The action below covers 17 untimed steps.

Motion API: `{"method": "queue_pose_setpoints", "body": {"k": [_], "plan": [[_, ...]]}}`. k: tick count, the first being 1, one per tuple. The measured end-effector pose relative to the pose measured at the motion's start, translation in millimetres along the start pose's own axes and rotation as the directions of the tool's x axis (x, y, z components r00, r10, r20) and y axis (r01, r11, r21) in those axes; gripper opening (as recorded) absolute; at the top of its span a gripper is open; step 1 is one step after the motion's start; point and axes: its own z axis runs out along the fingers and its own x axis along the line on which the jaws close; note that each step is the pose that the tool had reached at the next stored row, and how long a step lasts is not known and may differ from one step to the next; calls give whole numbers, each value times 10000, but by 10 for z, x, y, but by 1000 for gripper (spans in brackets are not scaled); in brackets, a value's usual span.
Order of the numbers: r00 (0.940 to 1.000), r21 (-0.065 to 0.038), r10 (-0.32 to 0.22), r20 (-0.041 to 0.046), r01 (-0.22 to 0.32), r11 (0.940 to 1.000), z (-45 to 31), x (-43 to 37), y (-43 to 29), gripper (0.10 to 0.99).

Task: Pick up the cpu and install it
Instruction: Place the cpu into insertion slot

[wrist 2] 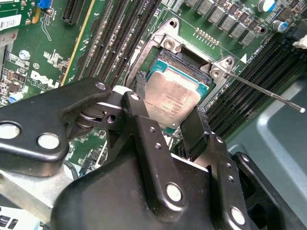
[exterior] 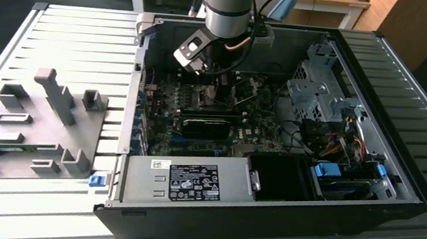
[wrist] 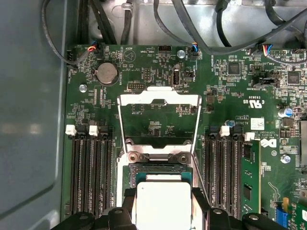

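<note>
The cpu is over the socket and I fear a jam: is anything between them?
Nothing visible: the metal frame is swung open, and the gripper holds the cpu right over the socket.

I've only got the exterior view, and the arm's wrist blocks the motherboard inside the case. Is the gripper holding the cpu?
Observer: Yes, in both wrist views the gripper is shut on the cpu, fingers on two opposite edges.
Operator: Where over the board?
Observer: At the socket; whether it's seated, I can't tell.
Operator: Socket frame open?
Observer: Yes, the first wrist view shows the metal frame swung open.
</note>
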Motion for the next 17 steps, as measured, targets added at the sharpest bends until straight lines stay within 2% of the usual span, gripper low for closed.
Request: {"method": "queue_pose_setpoints", "body": {"k": [7, 17], "plan": [[9998, -4, 184, 10, -184, 9998, 45, -1, -2, 541], [9999, -2, 116, 6, -116, 9999, 106, 0, -5, 541]]}}
